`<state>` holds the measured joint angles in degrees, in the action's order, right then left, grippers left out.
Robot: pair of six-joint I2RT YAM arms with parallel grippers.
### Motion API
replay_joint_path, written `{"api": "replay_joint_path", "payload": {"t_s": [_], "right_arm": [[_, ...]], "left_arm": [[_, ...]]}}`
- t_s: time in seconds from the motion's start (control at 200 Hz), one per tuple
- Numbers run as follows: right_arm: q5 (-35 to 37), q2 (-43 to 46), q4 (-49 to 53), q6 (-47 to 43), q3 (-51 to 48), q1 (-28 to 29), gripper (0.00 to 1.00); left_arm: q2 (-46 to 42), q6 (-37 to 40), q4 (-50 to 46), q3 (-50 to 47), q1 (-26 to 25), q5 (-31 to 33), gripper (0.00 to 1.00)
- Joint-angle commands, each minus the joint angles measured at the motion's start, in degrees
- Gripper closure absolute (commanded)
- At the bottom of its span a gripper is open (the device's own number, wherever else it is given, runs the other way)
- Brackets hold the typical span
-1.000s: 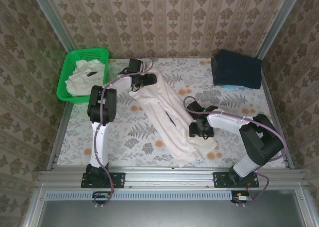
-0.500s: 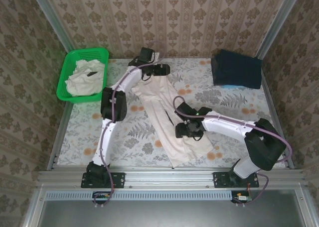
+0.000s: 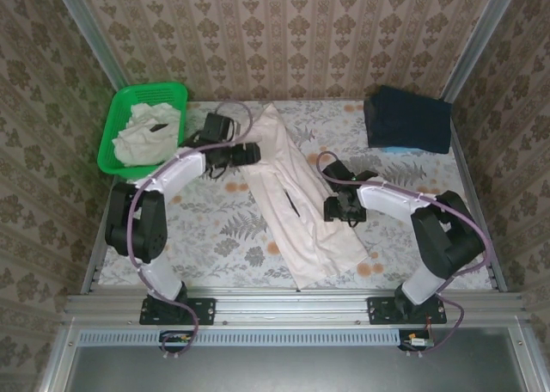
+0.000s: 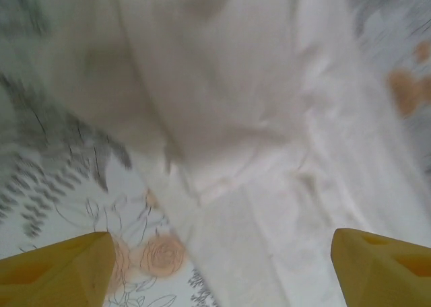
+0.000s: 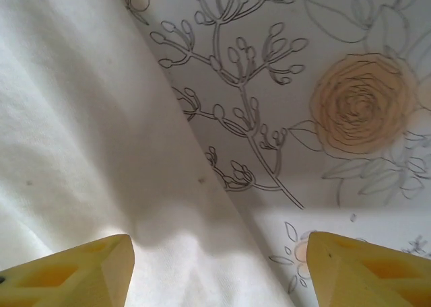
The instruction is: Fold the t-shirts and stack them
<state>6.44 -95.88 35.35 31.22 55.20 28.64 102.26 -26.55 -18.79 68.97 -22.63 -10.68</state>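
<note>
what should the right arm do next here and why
Probably lower the right end effector and pinch the t-shirt's edge: its fingers stand open astride that edge, and the shirt lies as a long strip not yet folded crosswise.

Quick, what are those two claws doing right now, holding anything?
Left gripper: open, holding nothing, over the t-shirt.
Right gripper: open, holding nothing, over the t-shirt's edge.

Slim white tubes between bulky black joints on the left arm [image 3: 176, 168] and right arm [image 3: 391, 199] alike. Thin purple cable [image 3: 243, 110] looped along each. Black base plates [image 3: 176, 310] at the table's near edge. Black left gripper [image 3: 245, 154] and right gripper [image 3: 337, 207]; yellow wedge-shaped fingertips [image 4: 57, 266] with shallow hollows.
</note>
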Motion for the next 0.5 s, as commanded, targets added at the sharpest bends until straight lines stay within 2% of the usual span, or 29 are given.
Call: {"api": "replay_joint_path", "payload": {"t_s": [0.0, 0.195, 0.395, 0.495], "right_arm": [[-2.75, -1.91, -1.14, -0.77, 0.84, 0.42, 0.32], [-3.90, 0.51, -2.10, 3.21, -1.86, 3.00, 0.32], [-11.02, 2.35, -7.30, 9.00, -6.67, 7.64, 0.32], [-11.50, 0.92, -6.51, 11.05, -5.54, 10.71, 0.32]], "left_arm": [[6.79, -4.28, 5.77, 1.04, -0.37, -1.87, 0.21], [18.19, -2.54, 1.45, 13.29, 0.37, -0.46, 0.25], [28.11, 1.02, -0.85, 27.07, 1.53, -3.39, 0.37], [33.46, 3.24, -3.30, 35.75, 1.76, -7.12, 0.39]]}}
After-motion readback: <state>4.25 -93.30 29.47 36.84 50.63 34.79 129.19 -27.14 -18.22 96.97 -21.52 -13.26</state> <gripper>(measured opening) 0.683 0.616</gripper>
